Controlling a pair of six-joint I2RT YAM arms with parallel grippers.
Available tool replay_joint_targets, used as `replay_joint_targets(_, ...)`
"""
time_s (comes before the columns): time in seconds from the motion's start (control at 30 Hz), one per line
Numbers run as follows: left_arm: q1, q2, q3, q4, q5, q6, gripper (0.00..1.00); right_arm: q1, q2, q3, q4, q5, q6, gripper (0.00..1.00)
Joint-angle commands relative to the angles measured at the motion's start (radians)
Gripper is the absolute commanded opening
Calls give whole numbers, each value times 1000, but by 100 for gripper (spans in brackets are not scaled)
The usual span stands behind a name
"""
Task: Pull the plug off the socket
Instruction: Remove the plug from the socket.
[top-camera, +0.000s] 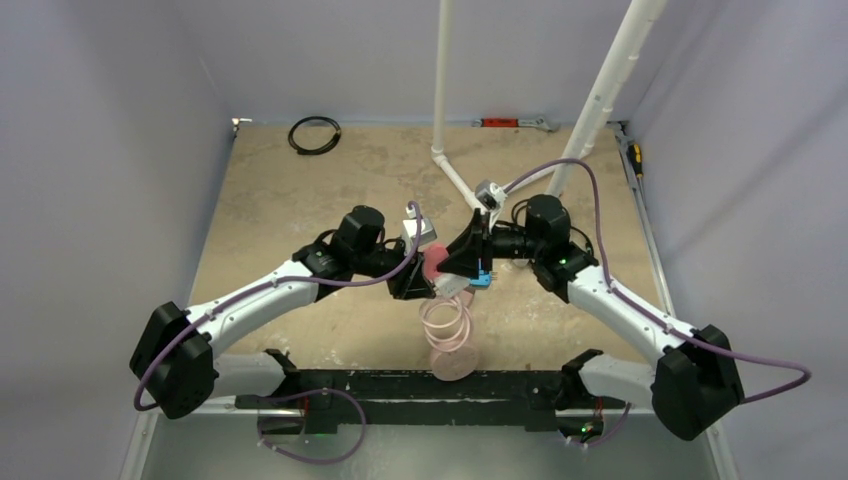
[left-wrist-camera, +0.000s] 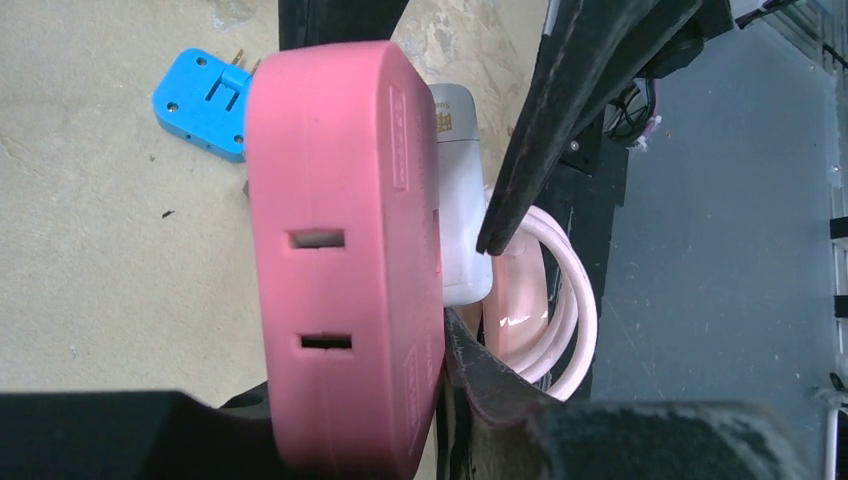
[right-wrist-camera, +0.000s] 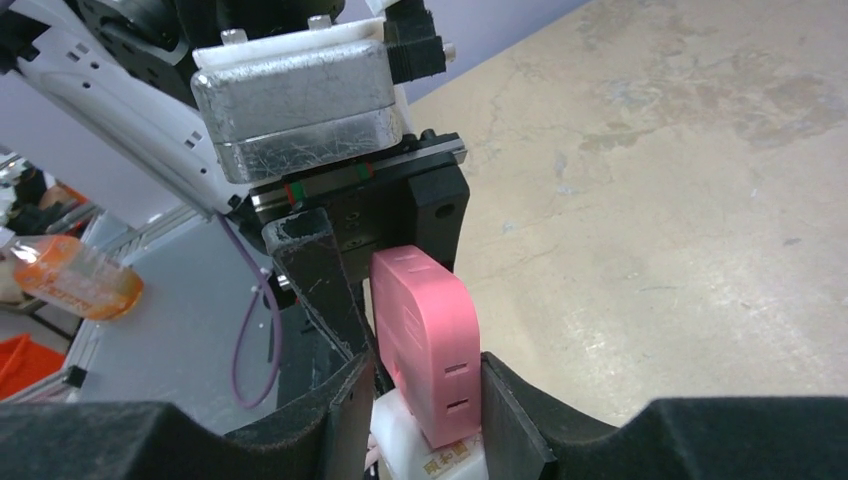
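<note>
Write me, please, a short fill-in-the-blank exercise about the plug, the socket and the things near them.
1. The plug is ____ in colour.
2. The socket touching it is ____.
3. The socket's cable is ____, not straight.
4. The adapter on the table is ____.
Missing words: white; pink; coiled; blue.

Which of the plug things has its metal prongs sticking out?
The small blue one; the pink socket shows only slots, and the white plug shows none.

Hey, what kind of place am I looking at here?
Likely a robotics lab work cell: a left arm and right arm bolted at a wooden table, plain walls boxing it in, white poles overhead.
</note>
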Motion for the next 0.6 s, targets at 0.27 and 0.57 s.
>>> replay_joint_targets(0.27, 4, -12, 52, 69, 65, 1, 0, 10, 14, 16, 9, -106, -19, 5)
replay_joint_targets(0.57, 10, -64, 51, 65, 39, 3, 72, 10, -161, -87, 151, 79, 64, 0)
